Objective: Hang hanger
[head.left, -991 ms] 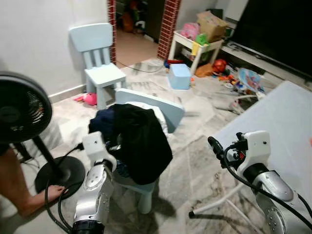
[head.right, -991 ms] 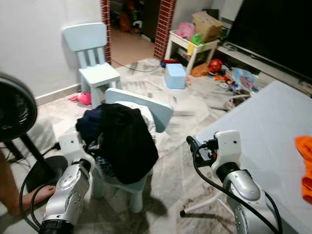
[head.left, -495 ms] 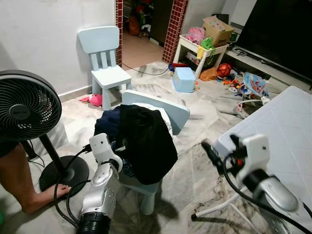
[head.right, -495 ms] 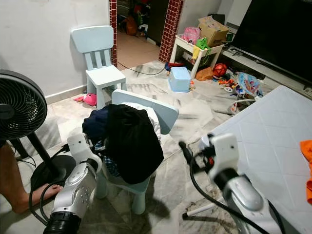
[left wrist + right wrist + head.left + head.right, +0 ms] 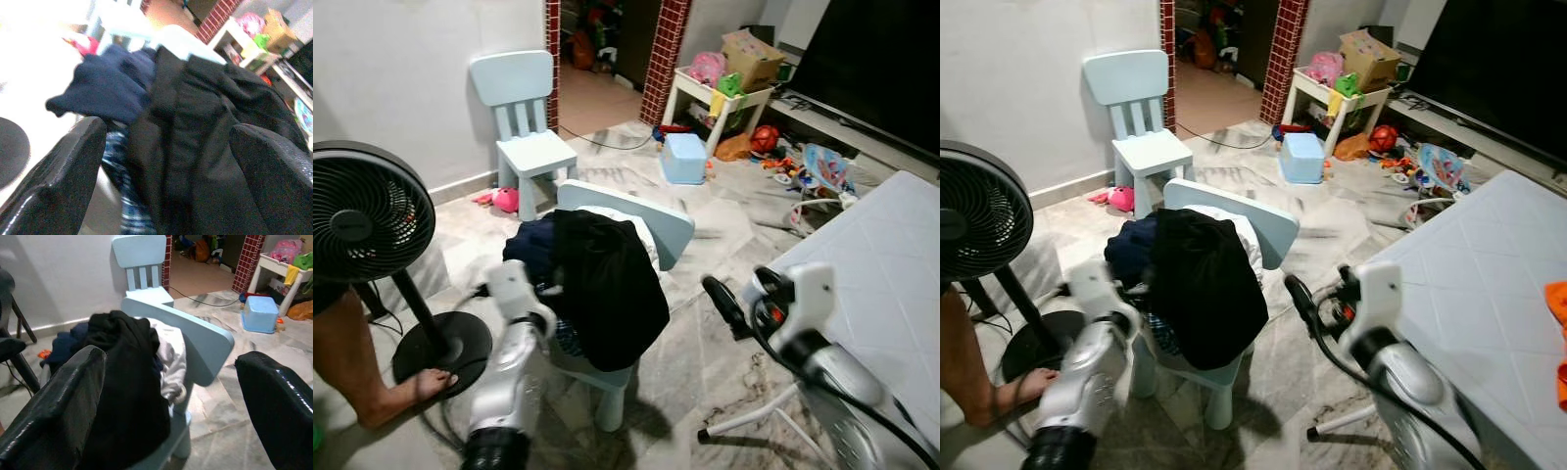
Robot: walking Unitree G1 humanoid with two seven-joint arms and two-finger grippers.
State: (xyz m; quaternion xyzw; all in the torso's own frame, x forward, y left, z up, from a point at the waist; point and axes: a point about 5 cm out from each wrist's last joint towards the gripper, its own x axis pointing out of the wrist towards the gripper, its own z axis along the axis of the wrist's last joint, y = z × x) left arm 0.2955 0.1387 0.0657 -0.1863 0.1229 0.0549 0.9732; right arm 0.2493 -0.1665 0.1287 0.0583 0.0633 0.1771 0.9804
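Hanger: it cannot be told apart from the heap of clothes on the near chair. At the far left edge of the floor (image 5: 724, 211) stands one black fan (image 5: 362, 211) on a round base, with a person's bare foot (image 5: 406, 392) just beside that base. The left gripper (image 5: 166, 142) is right up against the left side of the heap, its jaws spread wide and gripping nothing. The near chair (image 5: 646, 220), light blue, carries a black garment (image 5: 607, 284) draped over the front, a navy garment (image 5: 530, 250) on its left, a white garment (image 5: 626, 217) against the backrest and a blue checked cloth (image 5: 115, 161) low down. A second light-blue chair (image 5: 524, 108) stands behind it by the wall, with a pink toy (image 5: 506, 200) on the floor beside its leg: two chairs in all. Further back lie one pale blue box (image 5: 683, 159), a small white table (image 5: 680, 93) stacked with toys and a cardboard box (image 5: 751, 47), and a red ball (image 5: 765, 138) among scattered toys. The right gripper (image 5: 168, 377) is raised to the right of the near chair and points at it from well apart, with its jaws open and empty. At the right edge stands a large white table (image 5: 891, 255) on white legs, with an orange cloth (image 5: 1557, 304) at its far right edge, and a black screen (image 5: 871, 59) behind it.
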